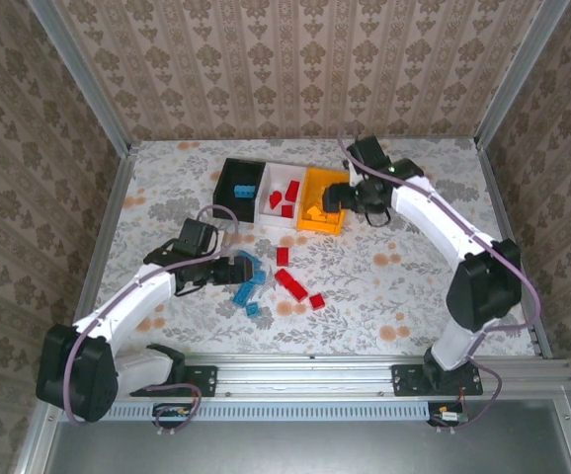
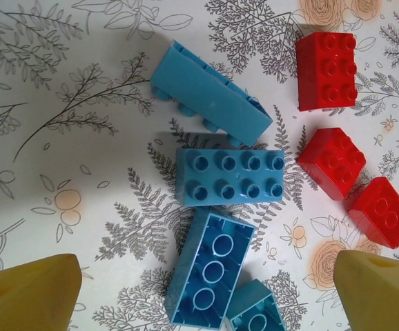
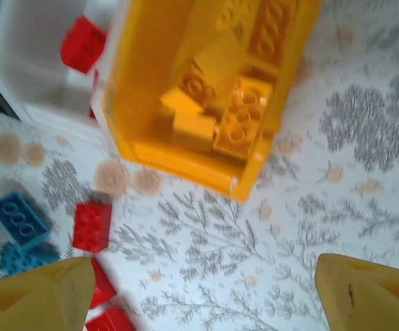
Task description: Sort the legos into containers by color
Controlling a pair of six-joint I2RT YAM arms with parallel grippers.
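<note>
The table [image 1: 414, 286] is carrying the containers [image 1: 228, 180] near its far edge. The right gripper [image 3: 199, 289] is hovering open and empty by the orange bin [image 3: 179, 158]. The left gripper [image 2: 206, 293] is hanging open over blue legos [image 2: 210, 96] mid-table. I judge it should be centring on the stud-up brick [image 2: 230, 177], straddling its long sides, before closing.

Twin arms on show: L arm [image 1: 132, 301] & R arm [image 1: 434, 212] are wearing white link shells w/ chunky black joint housings, a thin purple-grey cable [image 1: 532, 291] trailing along each; black base plates [image 1: 453, 378] are sitting under both. Wrist cams are catching blunt, wedge-shaped yellow tips: L fingertips [image 2: 23, 293], R fingertips [image 3: 368, 289], the latter bearing a small dark scuff.
</note>
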